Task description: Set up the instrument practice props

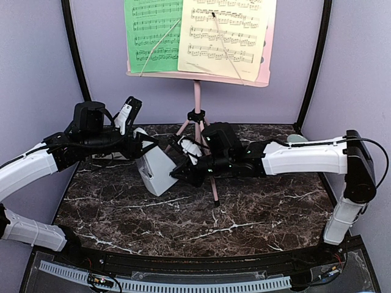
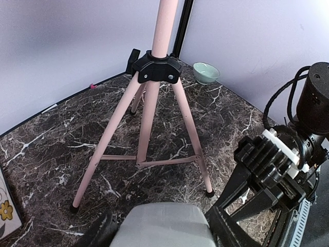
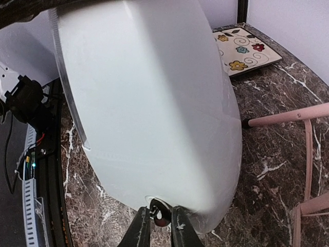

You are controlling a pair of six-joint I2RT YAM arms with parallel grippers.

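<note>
Dark marble table (image 1: 256,213) with lilac walls behind. At far left lies a flowered card (image 3: 247,49), flat near the wall. The left claw (image 2: 162,237) grips the metronome (image 1: 156,174) by two opposite sides, holding it tilted above the table's left-centre. Its pale broad face fills the right wrist view. The right claw (image 3: 160,231) meets the metronome from the right, jaws narrow and pinched on a small metal knob (image 3: 161,216) low on that face. Just behind the two claws stands the stand (image 1: 197,101), its tripod feet on the marble. A green page (image 1: 153,30) and a yellow page (image 1: 223,33) rest on its desk. A bowl (image 2: 206,72) sits in the far right corner.
</note>
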